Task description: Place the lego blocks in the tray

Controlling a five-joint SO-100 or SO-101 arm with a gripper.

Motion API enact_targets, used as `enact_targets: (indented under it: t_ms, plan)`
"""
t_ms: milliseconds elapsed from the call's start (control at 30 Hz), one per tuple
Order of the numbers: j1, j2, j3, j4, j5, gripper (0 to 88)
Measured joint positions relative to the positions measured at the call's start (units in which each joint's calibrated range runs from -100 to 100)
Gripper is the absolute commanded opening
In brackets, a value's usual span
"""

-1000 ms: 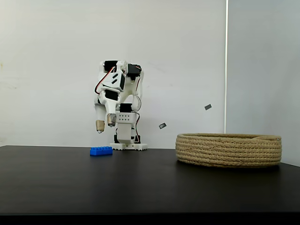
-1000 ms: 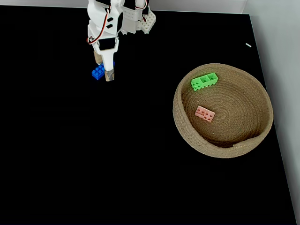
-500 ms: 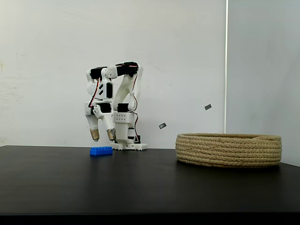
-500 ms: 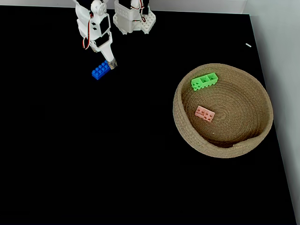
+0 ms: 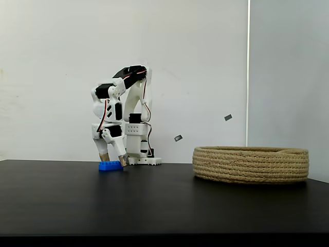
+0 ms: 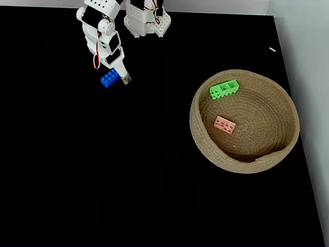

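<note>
Woven tray (image 6: 205,146) sits on the black tabletop (image 6: 103,170); green lego block (image 6: 223,89) and pink lego block (image 6: 224,124) lie inside it, apart from each other. Blue lego block (image 6: 109,78) rests on the tabletop well away from the tray, near the arm's base. End effector (image 5: 112,160) is down at the blue block, fingers spread apart and straddling it, one fingertip (image 5: 123,162) at its tray-side end.

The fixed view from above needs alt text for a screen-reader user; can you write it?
A white robot arm's open gripper straddles a blue lego brick on a black table. To the right, a round woven basket holds a green brick and a pink brick.
</note>
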Motion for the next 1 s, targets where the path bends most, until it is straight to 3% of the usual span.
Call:
enact_targets:
  t_ms: [100,233,533,700,1000]
  plan:
    - [-0.1,1.0,-0.6,-0.1,-0.3,24.5]
    - [-0.8,1.1,-0.7,-0.9,-0.2,0.2]
    - [-3.7,-4.9,4.4,-6.3,-3.9,0.0]
    - [-13.0,-13.8,2.2,2.8,-13.5,0.0]
    - [-39.5,-22.3,-20.6,25.2,-36.4,0.0]
